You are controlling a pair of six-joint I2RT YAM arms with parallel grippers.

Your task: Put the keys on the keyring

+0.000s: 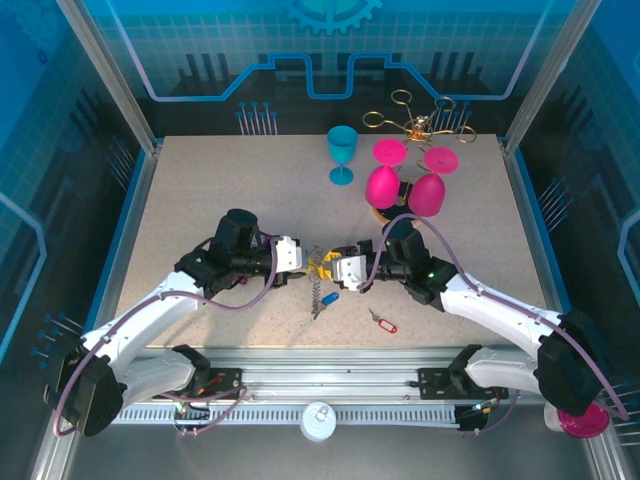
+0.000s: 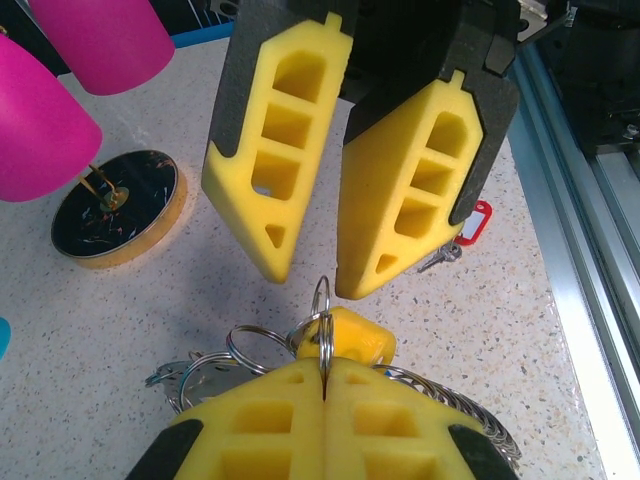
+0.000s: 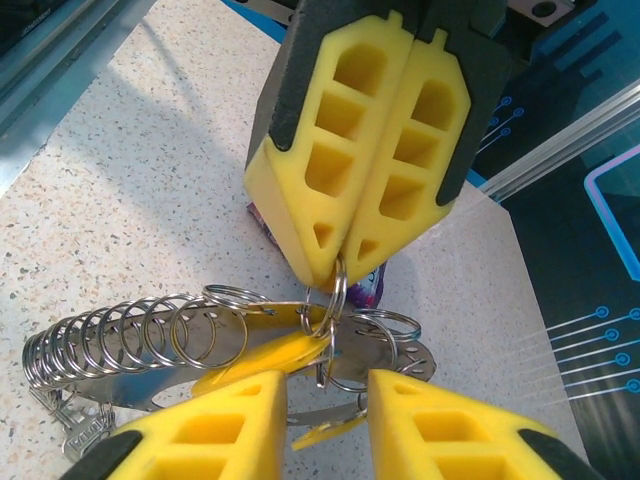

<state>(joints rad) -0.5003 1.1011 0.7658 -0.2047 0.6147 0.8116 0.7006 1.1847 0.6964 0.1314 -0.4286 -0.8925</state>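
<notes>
My left gripper (image 1: 306, 262) is shut on a small silver split ring (image 2: 324, 335) that carries a key with a yellow head (image 2: 352, 337). In the right wrist view the same left fingertips (image 3: 345, 240) pinch that ring above the yellow key (image 3: 265, 357). My right gripper (image 3: 330, 390) is open, facing the left one tip to tip, with its jaws on either side of the ring and key but not closed on them. The keyring (image 3: 110, 335) (image 1: 317, 293), a coil of wire loops on an oval metal band, hangs below both grippers. A blue key (image 1: 330, 298) and a red key (image 1: 382, 322) lie on the table.
A turquoise goblet (image 1: 341, 150) stands at the back, beside two upturned pink goblets that hang from a gold wire rack (image 1: 420, 122). A black gold-rimmed disc (image 2: 115, 205) lies under the pink goblets. The table's front rail (image 1: 330, 385) runs close in front of the keys.
</notes>
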